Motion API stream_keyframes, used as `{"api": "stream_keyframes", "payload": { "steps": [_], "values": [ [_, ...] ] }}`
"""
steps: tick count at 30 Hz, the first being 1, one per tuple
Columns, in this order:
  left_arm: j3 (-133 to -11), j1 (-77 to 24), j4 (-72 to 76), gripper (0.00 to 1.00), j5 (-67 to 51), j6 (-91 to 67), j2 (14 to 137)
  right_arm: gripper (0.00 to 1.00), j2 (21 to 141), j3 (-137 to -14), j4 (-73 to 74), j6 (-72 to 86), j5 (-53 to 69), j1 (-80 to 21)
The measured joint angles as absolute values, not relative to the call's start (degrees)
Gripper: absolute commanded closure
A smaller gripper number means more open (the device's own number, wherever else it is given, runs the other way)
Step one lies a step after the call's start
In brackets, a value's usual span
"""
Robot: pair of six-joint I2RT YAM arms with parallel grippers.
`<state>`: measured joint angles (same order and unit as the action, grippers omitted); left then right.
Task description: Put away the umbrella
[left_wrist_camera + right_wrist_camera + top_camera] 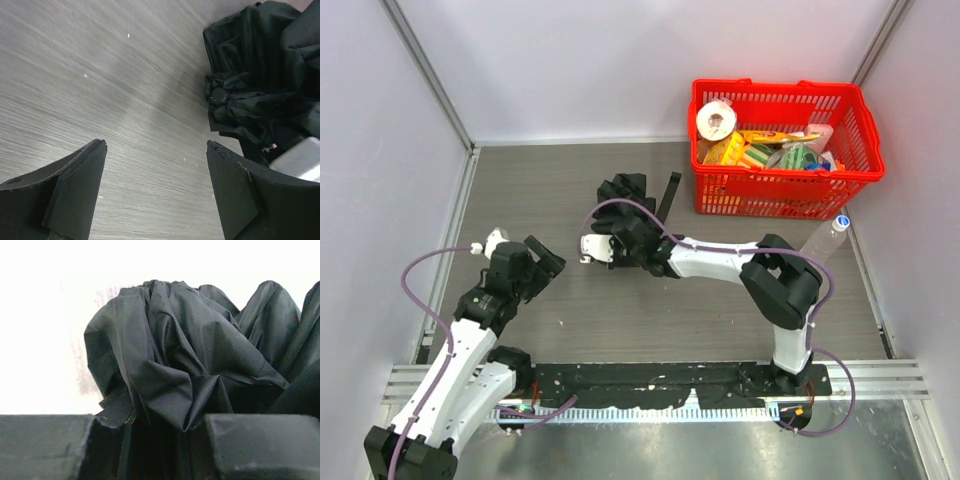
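Note:
The umbrella [628, 200] is a crumpled bundle of black fabric lying on the table at the middle back, with a black strap [669, 194] sticking out to its right. My right gripper [626, 243] reaches in from the right and is shut on the near side of the fabric; in the right wrist view the folds of the umbrella [175, 350] fill the space between the fingers of the right gripper [165, 422]. My left gripper [546, 262] is open and empty, left of the umbrella. The left wrist view shows bare table between its fingers [85, 170] and the umbrella [255, 85] at upper right.
A red plastic basket [778, 193] holding several groceries stands at the back right. A clear plastic bottle [825, 240] stands just in front of it near the right wall. Walls close in the table on the left, back and right.

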<state>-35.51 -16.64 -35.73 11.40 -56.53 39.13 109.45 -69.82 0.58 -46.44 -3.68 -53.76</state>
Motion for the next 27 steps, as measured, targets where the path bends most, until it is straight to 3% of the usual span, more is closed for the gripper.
{"api": "stream_keyframes", "payload": {
  "steps": [11, 16, 21, 27],
  "values": [
    [-31.3, -12.8, -23.1, 0.15, -8.2, -66.9, 49.1, 0.99, 113.3, -75.9, 15.1, -37.0, 11.3, -51.5],
    [-21.4, -9.7, -11.1, 0.09, -17.6, -75.9, 55.5, 0.99, 116.4, -80.7, 19.5, -33.2, 16.6, -49.8],
    [-18.3, -9.6, -5.6, 0.08, -22.5, -82.0, 61.8, 0.99, 120.3, -86.3, 24.9, -29.8, 24.7, -47.2],
    [-17.4, -9.6, 2.7, 0.04, -23.5, -85.5, 61.2, 0.99, 124.0, -90.3, 27.7, -24.9, 35.0, -43.6]
  ]
}}
